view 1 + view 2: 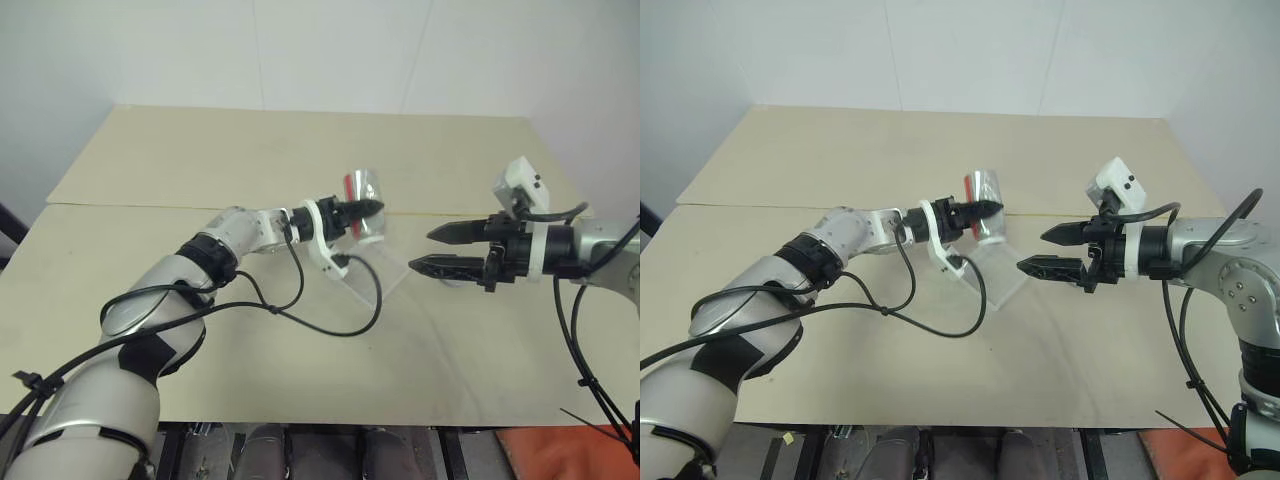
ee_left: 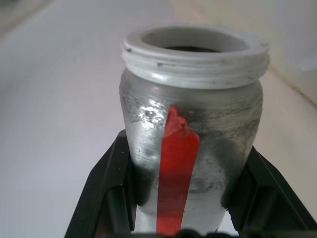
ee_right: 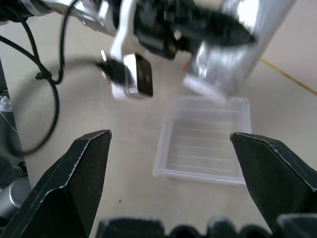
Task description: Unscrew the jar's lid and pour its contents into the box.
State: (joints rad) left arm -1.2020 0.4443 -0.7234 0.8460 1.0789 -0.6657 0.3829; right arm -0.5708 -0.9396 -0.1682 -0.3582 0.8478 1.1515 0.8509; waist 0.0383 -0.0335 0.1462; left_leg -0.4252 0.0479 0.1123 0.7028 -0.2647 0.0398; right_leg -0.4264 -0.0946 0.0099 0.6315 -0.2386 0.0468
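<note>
My left gripper (image 1: 372,210) is shut on the jar (image 1: 365,200), a silver jar with a red stripe. It holds the jar tilted, mouth downward, just above the box (image 1: 388,268), a shallow clear tray on the table. In the left wrist view the jar (image 2: 193,124) has an open white threaded rim with no lid on it, and black fingers (image 2: 106,198) press on both its sides. My right gripper (image 1: 421,250) hovers open and empty just right of the box (image 3: 203,144). The lid is on the table, mostly hidden under my right gripper, and the contents are out of view.
The tan table (image 1: 300,150) has a seam line (image 1: 150,207) running across it behind the box. A black cable (image 1: 330,325) from my left wrist loops over the table in front of the box. The table's front edge (image 1: 330,420) is close below.
</note>
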